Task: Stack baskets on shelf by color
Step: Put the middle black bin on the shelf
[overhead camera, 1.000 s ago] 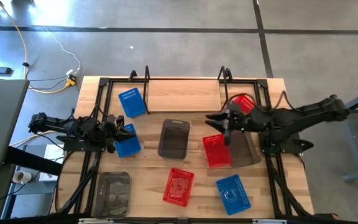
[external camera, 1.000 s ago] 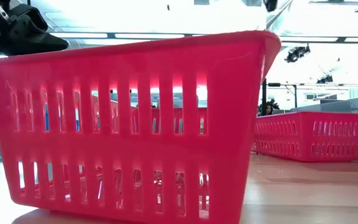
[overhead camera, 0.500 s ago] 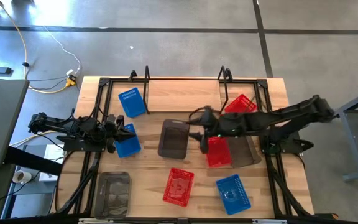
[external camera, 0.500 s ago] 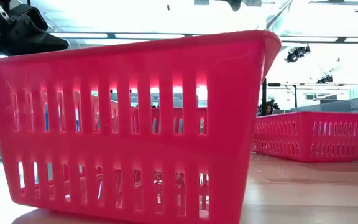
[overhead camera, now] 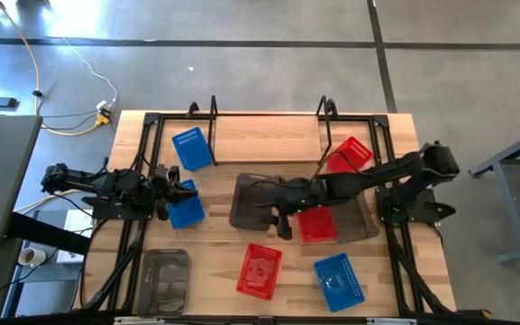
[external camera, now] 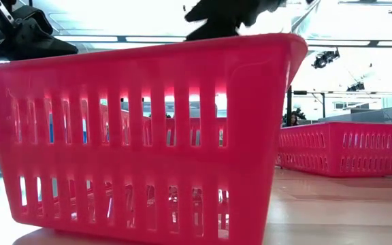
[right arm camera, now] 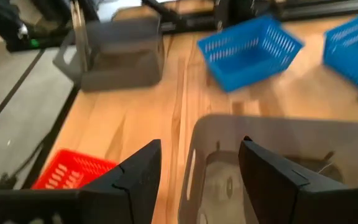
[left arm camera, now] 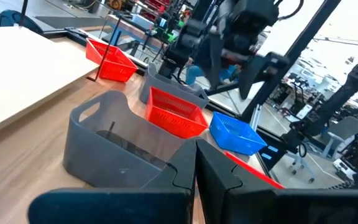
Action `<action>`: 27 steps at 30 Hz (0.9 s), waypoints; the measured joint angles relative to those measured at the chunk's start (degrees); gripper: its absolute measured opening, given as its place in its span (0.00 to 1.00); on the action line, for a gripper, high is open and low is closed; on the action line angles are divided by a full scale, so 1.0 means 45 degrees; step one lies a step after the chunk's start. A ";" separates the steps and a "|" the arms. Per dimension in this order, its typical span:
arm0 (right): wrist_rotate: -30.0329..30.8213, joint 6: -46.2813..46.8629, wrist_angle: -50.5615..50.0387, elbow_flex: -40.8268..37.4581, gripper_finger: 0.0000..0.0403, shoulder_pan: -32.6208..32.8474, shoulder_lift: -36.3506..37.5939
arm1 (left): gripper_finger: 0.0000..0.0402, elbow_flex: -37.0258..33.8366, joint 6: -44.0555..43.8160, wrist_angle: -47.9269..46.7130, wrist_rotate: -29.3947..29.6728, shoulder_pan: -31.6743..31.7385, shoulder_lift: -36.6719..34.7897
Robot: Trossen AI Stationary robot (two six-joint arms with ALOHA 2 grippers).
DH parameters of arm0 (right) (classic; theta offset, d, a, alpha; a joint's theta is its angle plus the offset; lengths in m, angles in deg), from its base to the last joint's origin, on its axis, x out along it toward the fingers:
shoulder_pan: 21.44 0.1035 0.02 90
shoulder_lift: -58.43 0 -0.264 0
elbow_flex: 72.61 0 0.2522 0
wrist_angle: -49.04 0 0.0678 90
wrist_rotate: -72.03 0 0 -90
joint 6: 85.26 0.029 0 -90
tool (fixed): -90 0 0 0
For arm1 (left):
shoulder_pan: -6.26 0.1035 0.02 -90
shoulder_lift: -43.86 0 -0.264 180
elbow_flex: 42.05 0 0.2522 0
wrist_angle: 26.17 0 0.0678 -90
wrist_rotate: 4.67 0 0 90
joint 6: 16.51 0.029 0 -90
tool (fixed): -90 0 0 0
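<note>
A smoky grey basket (overhead camera: 253, 200) stands on the table's middle. My right gripper (overhead camera: 271, 212) hangs open just above its right end. In the right wrist view the gripper (right arm camera: 197, 180) has one finger over the basket's (right arm camera: 272, 155) inside and one outside its end wall, and neither touches. My left gripper (overhead camera: 171, 191) is shut and level at the table's left, close over a blue basket (overhead camera: 186, 208). The shelf (overhead camera: 269, 137), a pale plank between black rod uprights, runs along the far edge. A red basket (overhead camera: 315, 221) lies right of the grey one.
Around the table stand more baskets: blue (overhead camera: 190, 149) at the far left, red (overhead camera: 348, 153) at the far right, grey (overhead camera: 355, 217), red (overhead camera: 259, 269) and blue (overhead camera: 339, 278) along the near side. The low view is filled by a red basket (external camera: 148, 136).
My right gripper has swept toward the table's left edge and sunk. It has gone from over the red basket to over the grey basket's right end, tipping its fingers downward as it went. No basket has moved.
</note>
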State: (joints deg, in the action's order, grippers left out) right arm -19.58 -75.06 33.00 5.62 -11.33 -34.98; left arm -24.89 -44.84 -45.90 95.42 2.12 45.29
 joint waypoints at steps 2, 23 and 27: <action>-0.0192 0.0007 0.0020 0.0000 0.49 0.0007 -0.0354 | 0.00 0.0000 -0.0003 0.0000 0.0000 0.0000 0.0002; -0.0543 0.0739 0.0834 0.0000 0.49 0.0542 -0.2413 | 0.00 0.0000 -0.0021 0.0013 -0.0005 -0.0004 0.0003; -0.0503 0.0470 0.0266 0.0504 0.49 0.0538 -0.2442 | 0.00 0.0001 -0.0039 0.0013 -0.0006 -0.0005 0.0003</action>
State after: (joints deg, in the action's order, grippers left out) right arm -21.85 -72.95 34.20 7.89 -8.91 -45.97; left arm -24.89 -45.02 -45.85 95.40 2.10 45.31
